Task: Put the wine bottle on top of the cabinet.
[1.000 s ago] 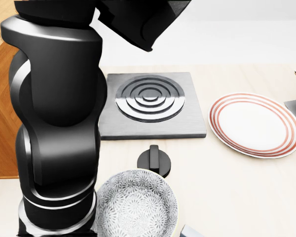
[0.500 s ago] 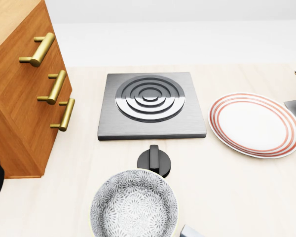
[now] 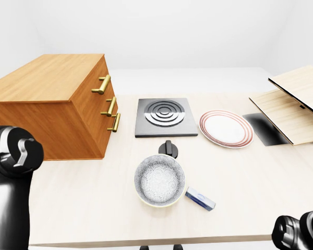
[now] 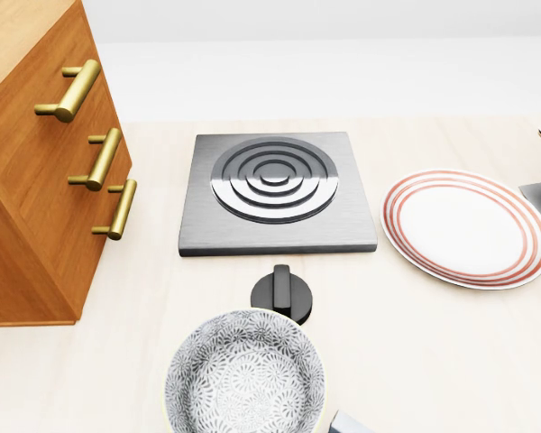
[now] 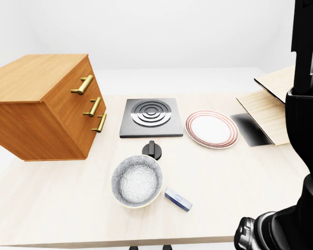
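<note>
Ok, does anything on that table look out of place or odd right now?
The wine bottle does not show in any view, and the cabinet top is bare. On the table, the hob's black knob lies loose, apart from the hob, near the patterned bowl. Nothing looks spilled or broken.

Head view looking steeply down and close on the hob (image 4: 278,191), the eye views sitting further out and looking across the whole table (image 3: 250,177), all three sharing cabinet (image 3: 57,104), hob and plate (image 5: 209,128).
</note>
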Controlling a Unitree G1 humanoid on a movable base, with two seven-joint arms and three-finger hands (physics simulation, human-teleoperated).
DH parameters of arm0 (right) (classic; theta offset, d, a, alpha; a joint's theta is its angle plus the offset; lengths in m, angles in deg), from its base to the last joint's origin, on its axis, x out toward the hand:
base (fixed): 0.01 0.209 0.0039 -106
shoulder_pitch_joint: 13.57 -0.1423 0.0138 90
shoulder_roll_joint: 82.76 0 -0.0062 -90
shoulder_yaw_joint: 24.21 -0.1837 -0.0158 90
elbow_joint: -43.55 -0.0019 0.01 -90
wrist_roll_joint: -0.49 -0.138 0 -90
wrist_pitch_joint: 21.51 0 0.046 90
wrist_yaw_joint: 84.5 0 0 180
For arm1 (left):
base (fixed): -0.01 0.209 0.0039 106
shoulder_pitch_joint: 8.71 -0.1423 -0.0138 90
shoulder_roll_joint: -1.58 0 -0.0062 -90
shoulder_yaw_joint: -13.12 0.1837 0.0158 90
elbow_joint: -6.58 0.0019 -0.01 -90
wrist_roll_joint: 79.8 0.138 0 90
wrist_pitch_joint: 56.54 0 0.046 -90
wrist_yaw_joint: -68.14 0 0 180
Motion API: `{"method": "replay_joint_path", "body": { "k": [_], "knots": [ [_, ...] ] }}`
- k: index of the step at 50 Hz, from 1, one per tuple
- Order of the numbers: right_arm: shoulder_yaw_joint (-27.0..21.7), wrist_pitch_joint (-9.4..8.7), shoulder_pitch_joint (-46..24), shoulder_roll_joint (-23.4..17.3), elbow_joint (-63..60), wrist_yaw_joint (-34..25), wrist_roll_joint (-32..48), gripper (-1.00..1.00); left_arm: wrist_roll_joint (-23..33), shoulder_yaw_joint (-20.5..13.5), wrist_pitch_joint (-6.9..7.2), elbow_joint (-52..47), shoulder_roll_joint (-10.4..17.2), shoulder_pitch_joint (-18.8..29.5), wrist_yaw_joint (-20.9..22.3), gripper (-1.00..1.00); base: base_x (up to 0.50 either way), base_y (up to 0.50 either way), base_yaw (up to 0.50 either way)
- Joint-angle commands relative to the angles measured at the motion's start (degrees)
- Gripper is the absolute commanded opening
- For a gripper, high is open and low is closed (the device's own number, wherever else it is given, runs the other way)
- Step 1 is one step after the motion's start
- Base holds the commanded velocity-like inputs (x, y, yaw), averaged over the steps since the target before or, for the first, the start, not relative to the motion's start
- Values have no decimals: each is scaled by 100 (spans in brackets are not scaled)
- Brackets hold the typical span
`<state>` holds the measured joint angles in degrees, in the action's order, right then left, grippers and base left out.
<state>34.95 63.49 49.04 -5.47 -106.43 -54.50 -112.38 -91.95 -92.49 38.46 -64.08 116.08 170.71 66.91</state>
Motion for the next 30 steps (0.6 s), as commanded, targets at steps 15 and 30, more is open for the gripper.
{"method": "replay_joint_path", "body": {
  "k": [15, 30],
  "knots": [
    [-78, 0, -29, 198, -2, 0, -13, 100, 473, 368, 0, 3345, 248, -43, 126, -100, 0, 0, 0],
    [-338, 0, 19, 337, -2, 0, -13, 100, 834, 266, 0, 4314, 97, -197, 128, -100, 0, 0, 0]
  ]
}}
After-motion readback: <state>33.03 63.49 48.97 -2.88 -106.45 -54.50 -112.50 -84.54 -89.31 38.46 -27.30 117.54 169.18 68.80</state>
